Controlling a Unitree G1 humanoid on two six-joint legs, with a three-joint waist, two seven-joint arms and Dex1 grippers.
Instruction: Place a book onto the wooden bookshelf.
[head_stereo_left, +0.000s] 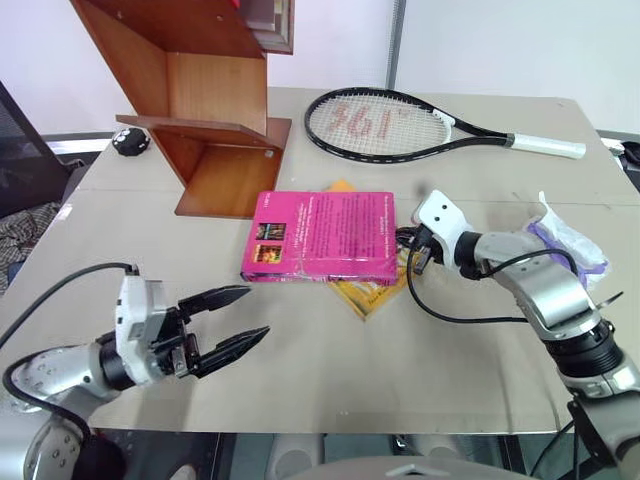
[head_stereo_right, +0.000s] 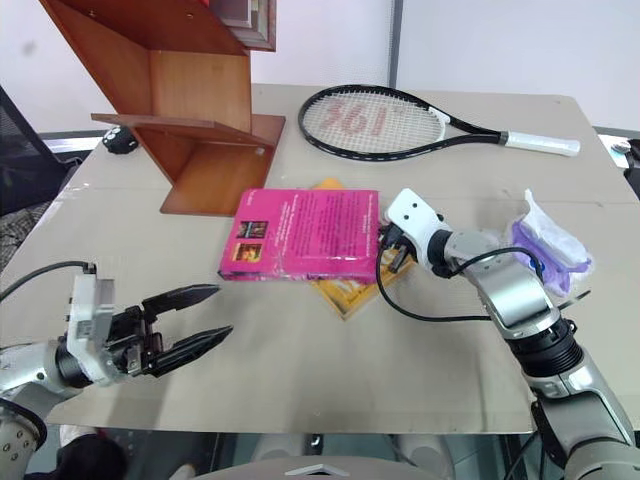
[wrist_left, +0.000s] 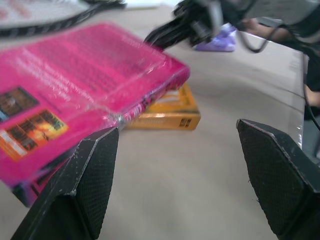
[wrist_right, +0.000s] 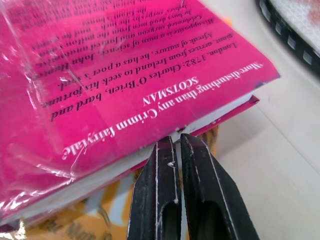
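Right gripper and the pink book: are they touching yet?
Touching. In the right wrist view the right gripper, its jaws shut together, has its tips against the white page edge of the pink book, with no gap showing between them.

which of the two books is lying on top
The pink book lies on top; the yellow book is mostly hidden under it, only its corners peeking out.
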